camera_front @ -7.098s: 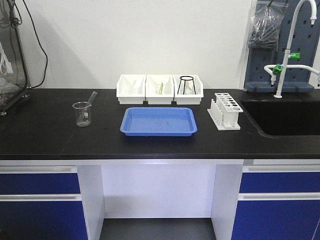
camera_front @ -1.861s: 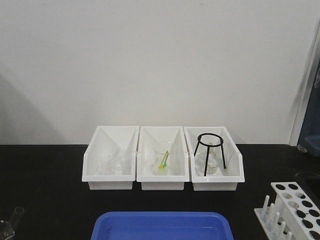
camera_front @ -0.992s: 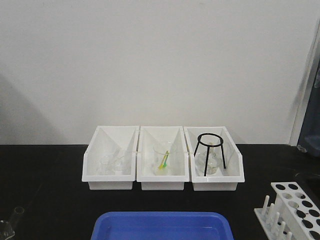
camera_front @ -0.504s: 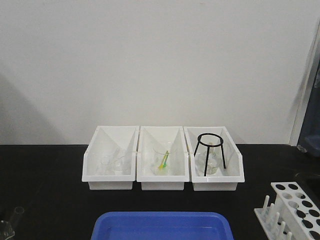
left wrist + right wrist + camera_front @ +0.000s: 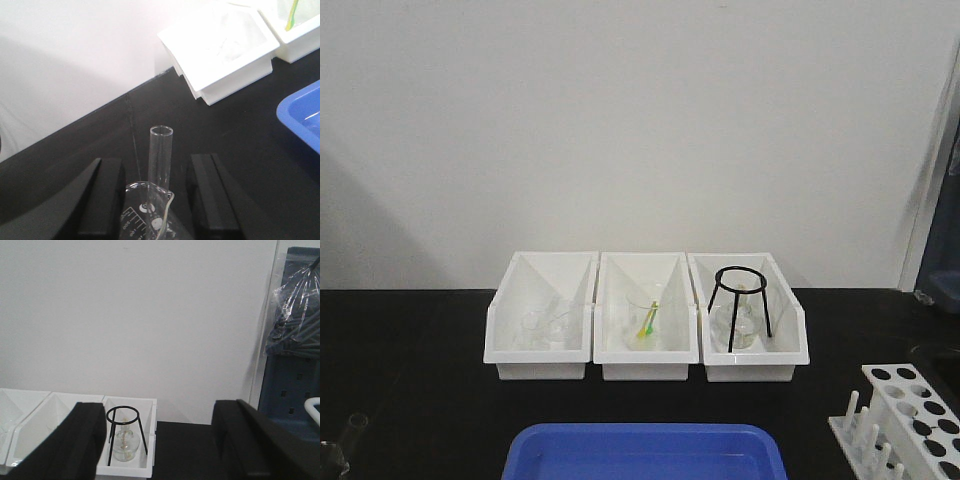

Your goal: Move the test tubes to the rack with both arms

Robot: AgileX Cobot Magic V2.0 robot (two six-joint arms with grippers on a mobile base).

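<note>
My left tool [image 5: 159,192] gapes either side of the test tube [image 5: 161,155] standing in the beaker [image 5: 148,212]; closing off-centre could topple both; right tool [image 5: 156,440] spread wide, empty.

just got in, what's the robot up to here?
Looks like the start of a pick. The left gripper is open, its fingers either side of a test tube that stands in a beaker on the black counter; no contact shows. The right gripper is open too, holding nothing, facing the white bins. The rack sits right of the blue tray, and its holes in view look empty.
</note>
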